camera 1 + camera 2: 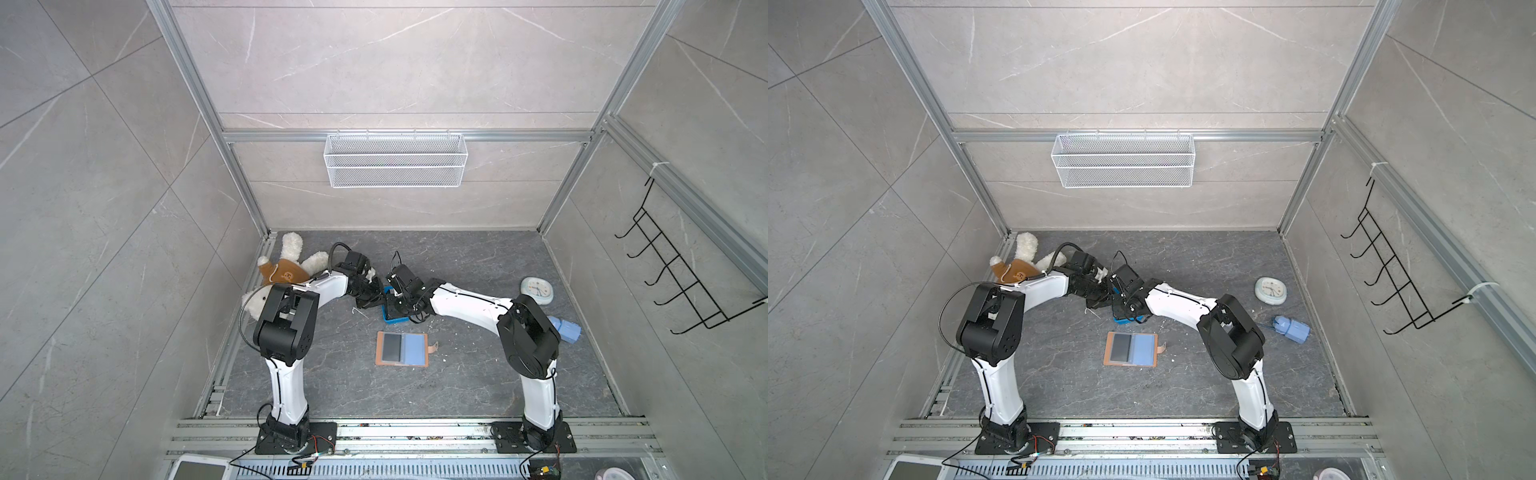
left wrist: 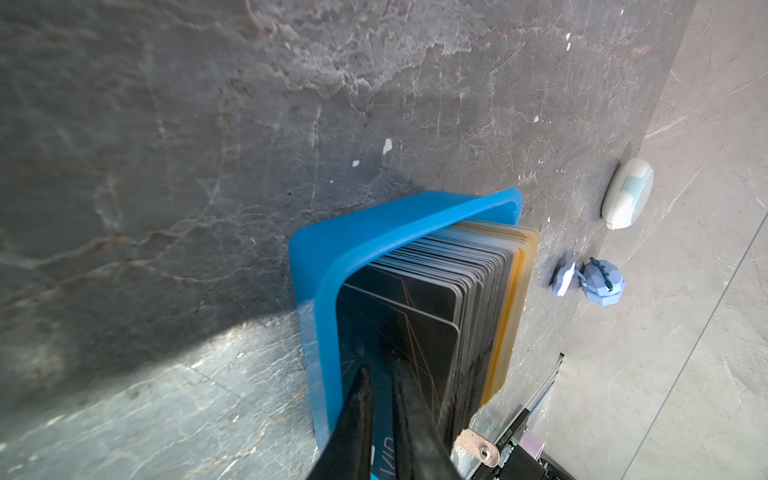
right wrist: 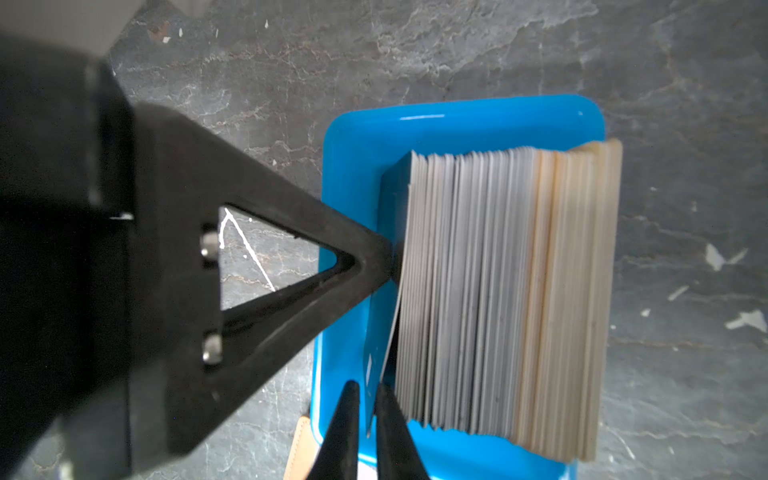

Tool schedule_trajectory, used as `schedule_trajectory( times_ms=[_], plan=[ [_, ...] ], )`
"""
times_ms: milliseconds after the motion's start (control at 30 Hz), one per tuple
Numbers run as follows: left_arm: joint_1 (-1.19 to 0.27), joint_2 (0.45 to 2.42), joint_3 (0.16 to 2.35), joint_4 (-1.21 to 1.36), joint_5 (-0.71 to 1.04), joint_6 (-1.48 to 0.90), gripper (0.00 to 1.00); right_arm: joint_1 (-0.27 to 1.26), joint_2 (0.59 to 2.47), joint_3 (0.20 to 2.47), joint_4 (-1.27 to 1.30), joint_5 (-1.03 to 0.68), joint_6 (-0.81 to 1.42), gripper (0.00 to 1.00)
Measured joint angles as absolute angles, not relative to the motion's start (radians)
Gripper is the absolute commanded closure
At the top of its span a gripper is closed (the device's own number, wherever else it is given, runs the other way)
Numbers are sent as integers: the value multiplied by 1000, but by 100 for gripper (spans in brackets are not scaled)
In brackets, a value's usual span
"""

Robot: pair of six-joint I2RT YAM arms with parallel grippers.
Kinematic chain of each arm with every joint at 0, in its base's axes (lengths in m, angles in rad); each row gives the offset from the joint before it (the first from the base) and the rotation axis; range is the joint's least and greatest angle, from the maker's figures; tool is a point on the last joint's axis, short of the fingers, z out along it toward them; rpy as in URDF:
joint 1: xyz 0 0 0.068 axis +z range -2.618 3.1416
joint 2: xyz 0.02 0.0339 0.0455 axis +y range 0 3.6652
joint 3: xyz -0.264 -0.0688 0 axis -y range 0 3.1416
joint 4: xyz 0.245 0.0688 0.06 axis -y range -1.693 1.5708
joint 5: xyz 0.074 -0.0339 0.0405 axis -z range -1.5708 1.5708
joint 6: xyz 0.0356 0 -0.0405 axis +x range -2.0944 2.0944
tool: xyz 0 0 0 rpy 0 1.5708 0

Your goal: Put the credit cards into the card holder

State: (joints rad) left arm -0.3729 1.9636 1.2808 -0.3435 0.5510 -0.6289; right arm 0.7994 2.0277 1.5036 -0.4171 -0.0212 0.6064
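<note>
The right gripper [image 3: 366, 386] had its jaws pinched nearly together on the lower edge of the front credit card [image 3: 395, 208]. That black card bowed away from the rest of the pack at that end. The left gripper [image 2: 379, 368] had its jaws drawn almost together with only a sliver between them. Its tips pressed against the same card's face, and nothing was visibly caught between them.

The credit cards [image 3: 498, 291] stood on edge in the blue tray [image 3: 457, 124], dark and grey ones at the front and yellowish ones at the back.

Just on the near side of the tray, toward the arm bases, the tan card holder [image 1: 402, 348] lay open and flat. It had a dark card in its left sleeve, and its snap strap [image 1: 434, 344] stuck out to the right.

Well to the tray's right were a round pale clock [image 1: 537, 289] and a small pale blue figure [image 1: 565, 328]. To the tray's left, behind the left arm, lay a white plush toy [image 1: 291, 253].
</note>
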Motion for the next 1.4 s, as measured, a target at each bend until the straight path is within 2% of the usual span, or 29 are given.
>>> schedule_trajectory(
  times_ms=[1100,1400],
  plan=[
    [-373,1943,1281,-361,525,-628,86,803,2109,1639,-513,43,662,91],
    [-371,1868,1281,-410,491,-603,85,806,2111,1630,-501,49,698,98]
  ],
)
